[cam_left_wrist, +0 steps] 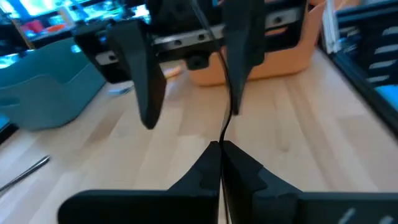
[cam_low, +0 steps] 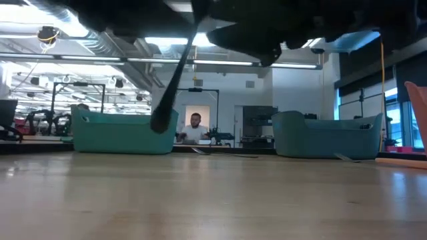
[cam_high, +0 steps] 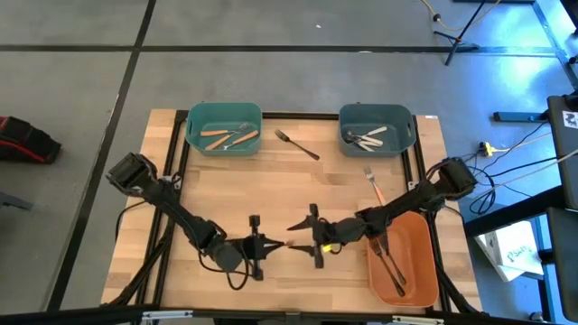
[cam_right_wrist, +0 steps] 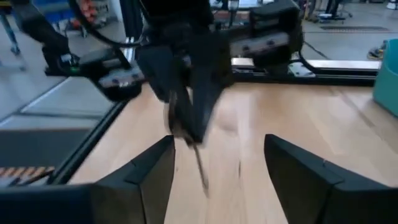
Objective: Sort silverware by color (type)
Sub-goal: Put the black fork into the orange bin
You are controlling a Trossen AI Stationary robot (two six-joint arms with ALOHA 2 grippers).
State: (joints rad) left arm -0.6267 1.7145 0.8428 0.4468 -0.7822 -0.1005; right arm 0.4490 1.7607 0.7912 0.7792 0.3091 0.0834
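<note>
A thin dark metal utensil [cam_left_wrist: 227, 121] hangs in the air over the table's near middle, between my two grippers, which face each other. My left gripper [cam_left_wrist: 221, 149] is shut on it and also shows in the high view [cam_high: 269, 244]. My right gripper [cam_right_wrist: 217, 162] is open, its fingers either side of the utensil's upper end [cam_right_wrist: 200, 171]. One of those fingers [cam_left_wrist: 239, 68] is very close to the utensil; I cannot tell if it touches. In the low view the utensil [cam_low: 167, 100] slants down, clear of the wood. My left gripper pinches the dark utensil [cam_left_wrist: 222, 140] partway along between its two shut fingertips. The fingers come in roughly level from the table's left. The utensil is lifted clear and juts out past the fingertips, slanting downward away from my right gripper.
A teal bin [cam_high: 194, 135] at far left holds orange-handled pieces. A second teal bin [cam_high: 408, 135] at far right holds cream-handled ones. An orange bin [cam_high: 424, 266] at near right holds dark ones. A dark fork [cam_high: 298, 144] and an orange-handled fork [cam_high: 373, 185] lie on the wood.
</note>
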